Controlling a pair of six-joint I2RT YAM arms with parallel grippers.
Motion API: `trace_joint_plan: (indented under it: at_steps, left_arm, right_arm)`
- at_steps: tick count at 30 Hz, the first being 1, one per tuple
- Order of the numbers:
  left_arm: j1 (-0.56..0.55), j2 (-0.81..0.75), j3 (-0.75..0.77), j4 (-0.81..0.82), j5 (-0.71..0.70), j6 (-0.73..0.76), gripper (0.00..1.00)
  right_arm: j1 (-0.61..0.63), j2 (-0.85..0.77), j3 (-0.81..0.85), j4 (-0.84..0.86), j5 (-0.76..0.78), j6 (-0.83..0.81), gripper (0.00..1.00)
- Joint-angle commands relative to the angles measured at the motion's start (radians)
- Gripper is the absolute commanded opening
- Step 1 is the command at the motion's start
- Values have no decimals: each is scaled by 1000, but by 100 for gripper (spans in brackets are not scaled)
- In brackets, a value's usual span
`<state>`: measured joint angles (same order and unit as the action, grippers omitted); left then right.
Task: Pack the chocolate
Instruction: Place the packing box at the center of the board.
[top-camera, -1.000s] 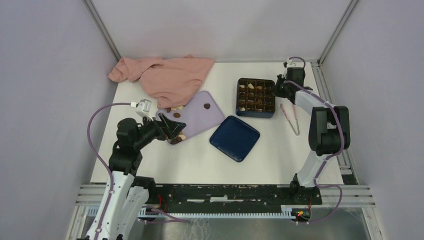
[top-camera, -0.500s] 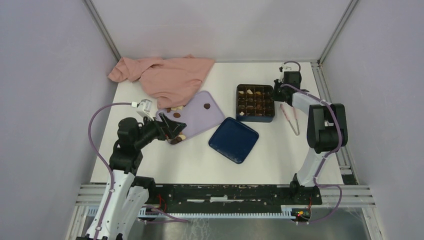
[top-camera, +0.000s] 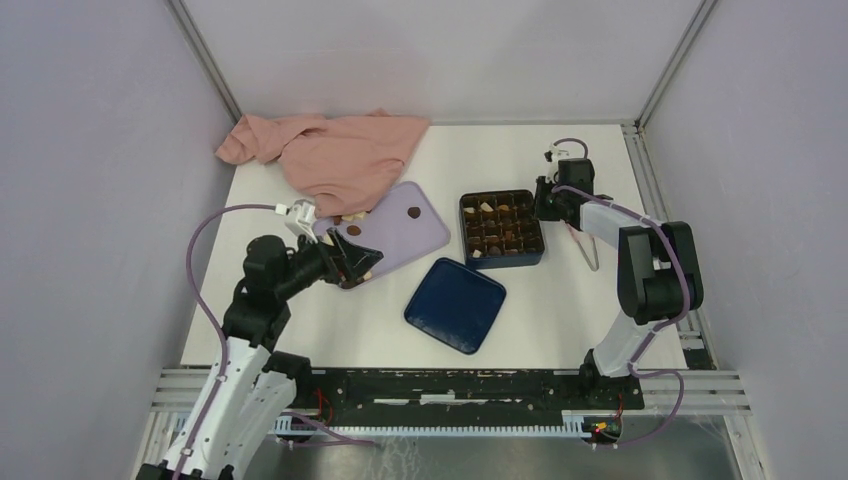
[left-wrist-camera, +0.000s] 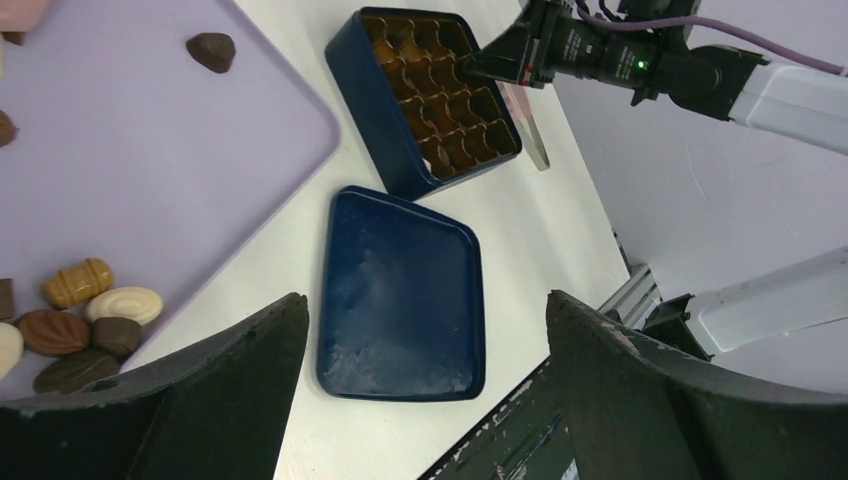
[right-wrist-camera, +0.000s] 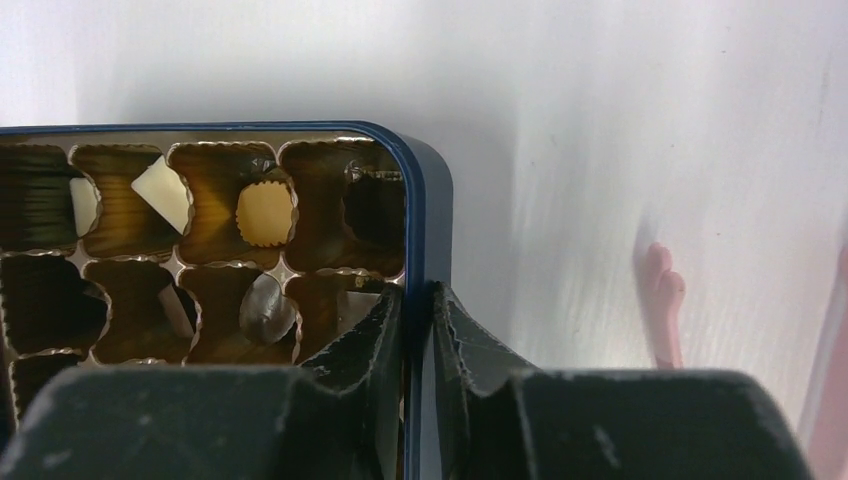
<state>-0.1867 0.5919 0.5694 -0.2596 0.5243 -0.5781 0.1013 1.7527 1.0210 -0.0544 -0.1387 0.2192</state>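
Note:
Small brown and cream chocolates (left-wrist-camera: 85, 312) lie at the near corner of the lilac tray (top-camera: 400, 232), with single dark pieces further up it (left-wrist-camera: 211, 50). More chocolates (right-wrist-camera: 265, 212) sit in the grid cells of the dark blue box (top-camera: 501, 229). My right gripper (right-wrist-camera: 418, 300) is shut on the box's right wall, one finger inside and one outside; it also shows in the top view (top-camera: 543, 200). My left gripper (top-camera: 360, 263) is open and empty, hovering over the tray's near corner. The box's blue lid (top-camera: 455, 304) lies flat in front of the box.
A pink cloth (top-camera: 330, 152) lies crumpled at the back left, overlapping the tray's far edge. Pink tongs (top-camera: 583, 240) lie on the white table right of the box. The aluminium frame rail (top-camera: 450, 385) runs along the near edge.
My right gripper has dragged the box toward the left and nearer, and the box has pushed the lid nearer. My left arm has shifted slightly right over the tray.

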Motion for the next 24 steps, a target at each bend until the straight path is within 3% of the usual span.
trace_joint_plan:
  at_steps: [1,6,12,17,21,23,24]
  left_arm:
    - [-106,27,2,64,-87,-58,92]
    - [-354,85,31,65,-319,-62,89]
    - [-551,137,93,26,-602,-40,82]
    - [-625,184,140,52,-666,-24,81]
    - [-645,220,132,146,-598,-32,87]
    - [-644,231,139,162,-595,-40,92]
    - [-644,232,146,158,-610,-46,96]
  right_arm:
    - [5,-65,29,62,-59,11,27]
    - [-17,-140,31,63,-64,-102,48]
    - [-109,-262,34,3,-374,-326,56]
    - [-159,-381,28,-72,-600,-489,65]
    - [-158,-464,37,-158,-792,-619,72]
    - [-158,-498,29,-216,-904,-723,81]
    - [-158,-516,22,-239,-953,-765,96]
